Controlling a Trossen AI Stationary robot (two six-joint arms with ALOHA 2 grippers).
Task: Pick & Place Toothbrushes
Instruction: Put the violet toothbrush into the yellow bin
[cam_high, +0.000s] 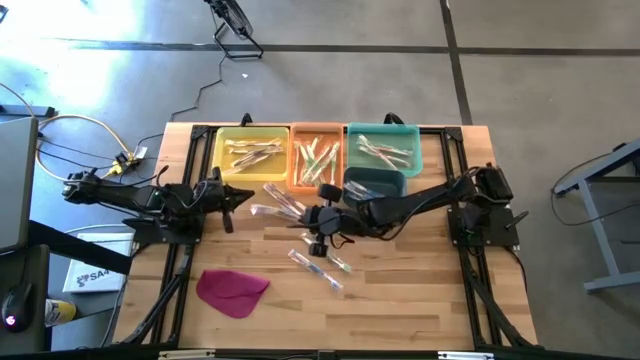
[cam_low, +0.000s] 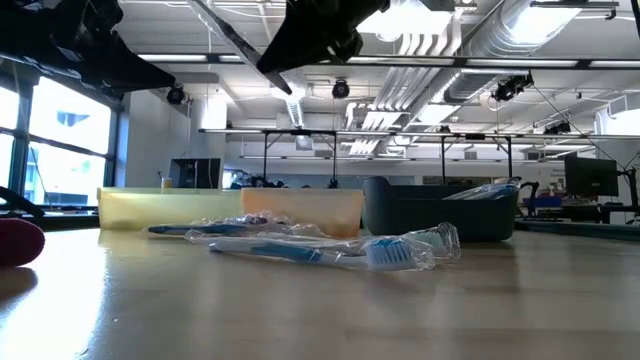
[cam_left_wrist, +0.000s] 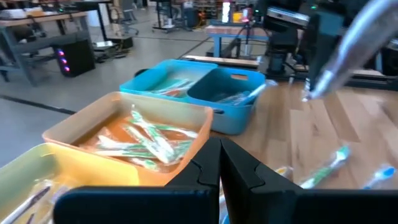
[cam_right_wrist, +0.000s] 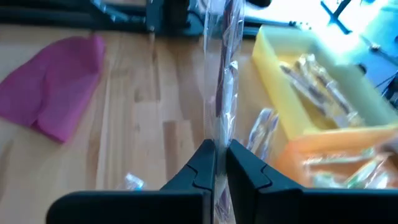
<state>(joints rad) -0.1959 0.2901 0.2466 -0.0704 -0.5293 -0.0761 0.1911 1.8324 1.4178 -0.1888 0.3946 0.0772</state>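
Several wrapped toothbrushes (cam_high: 318, 262) lie loose on the middle of the wooden table, and they show close up in the low view (cam_low: 330, 250). More lie in the yellow bin (cam_high: 222, 170), the orange bin (cam_high: 296, 180) and the teal bin (cam_high: 412, 135) along the far edge. My right gripper (cam_right_wrist: 216, 155) hovers over the table's middle (cam_high: 310, 214), shut on one toothbrush in a clear wrapper (cam_right_wrist: 219, 93). My left gripper (cam_left_wrist: 219, 158) waits shut with nothing in it at the left, near the yellow bin (cam_high: 243, 196). My right gripper pinches the wrapped toothbrush between its two fingers, at one end of the wrapper (cam_right_wrist: 216, 134). The toothbrush runs on past the fingertips, in line with the fingers. It is lifted clear of the table, slanting in the air (cam_left_wrist: 348, 46).
A flat magenta cloth (cam_high: 232, 290) lies near the front left. A smaller dark teal bin (cam_high: 375, 183) stands in front of the teal one. Bare wood shows along the near edge and front right. The arms' bases stand at the table's left and right edges.
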